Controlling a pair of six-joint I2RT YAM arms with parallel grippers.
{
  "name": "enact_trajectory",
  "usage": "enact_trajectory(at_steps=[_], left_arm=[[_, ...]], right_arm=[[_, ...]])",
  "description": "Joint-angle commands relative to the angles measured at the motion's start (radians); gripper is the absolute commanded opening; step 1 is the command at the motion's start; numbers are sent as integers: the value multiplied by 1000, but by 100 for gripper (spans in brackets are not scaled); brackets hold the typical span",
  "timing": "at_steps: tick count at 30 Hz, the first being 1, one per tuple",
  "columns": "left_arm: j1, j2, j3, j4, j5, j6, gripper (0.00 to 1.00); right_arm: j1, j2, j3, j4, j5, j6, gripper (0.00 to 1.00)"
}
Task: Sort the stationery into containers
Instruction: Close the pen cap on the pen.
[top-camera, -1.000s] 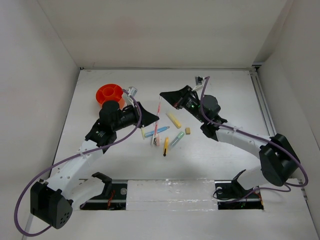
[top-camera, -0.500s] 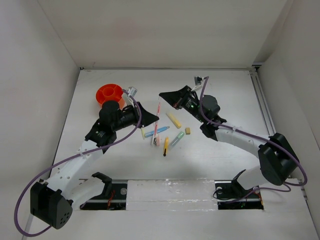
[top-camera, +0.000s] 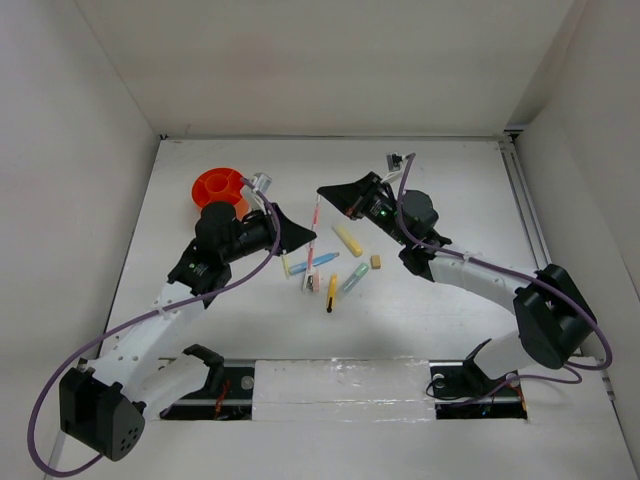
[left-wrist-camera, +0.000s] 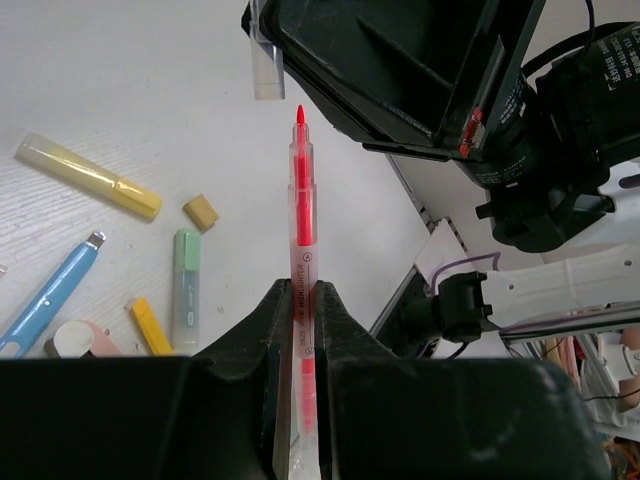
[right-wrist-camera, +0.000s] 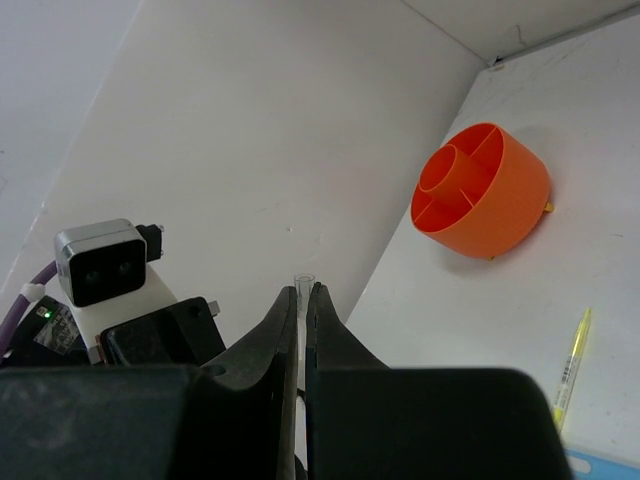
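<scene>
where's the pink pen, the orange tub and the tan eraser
pink pen (left-wrist-camera: 302, 225), left wrist view, mid barrel
orange tub (right-wrist-camera: 514, 203), right wrist view, outer wall
tan eraser (left-wrist-camera: 201, 211), left wrist view, top face

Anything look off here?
Pink pen, clamped in the left jaws, is uncapped with its tip bare; the clear cap is pinched in the right jaws, apart from the tip. Odd for sorting.

I see a white bench (top-camera: 450, 170) with faint wood grain, boxed in on 3 sides by plain white panels: left wall (top-camera: 60, 200), back wall (top-camera: 330, 60), right wall (top-camera: 590, 150). A metal rail (top-camera: 527, 210) runs along the bench's right edge. A glossy taped strip (top-camera: 340, 385) crosses its near edge. The light is even and the shadows are soft.
</scene>
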Motion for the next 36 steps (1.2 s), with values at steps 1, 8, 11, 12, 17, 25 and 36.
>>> enact_trajectory(at_steps=[1, 8, 11, 12, 17, 25, 36], left_arm=[[8, -14, -6, 49, 11, 7, 0], [8, -3, -15, 49, 29, 7, 0], [8, 6, -15, 49, 29, 7, 0], [8, 6, -15, 49, 29, 7, 0], [8, 6, -15, 58, 29, -2, 0], [8, 6, -15, 58, 29, -2, 0], [27, 6, -15, 58, 29, -2, 0]], right_arm=[[-4, -5, 2, 78, -14, 2, 0], [-23, -5, 20, 92, -14, 2, 0], [-23, -5, 21, 92, -24, 2, 0], [-23, -5, 30, 92, -24, 2, 0], [-23, -5, 30, 101, -33, 2, 0], [-5, 4, 21, 101, -42, 11, 0], [13, 13, 21, 101, -42, 11, 0]])
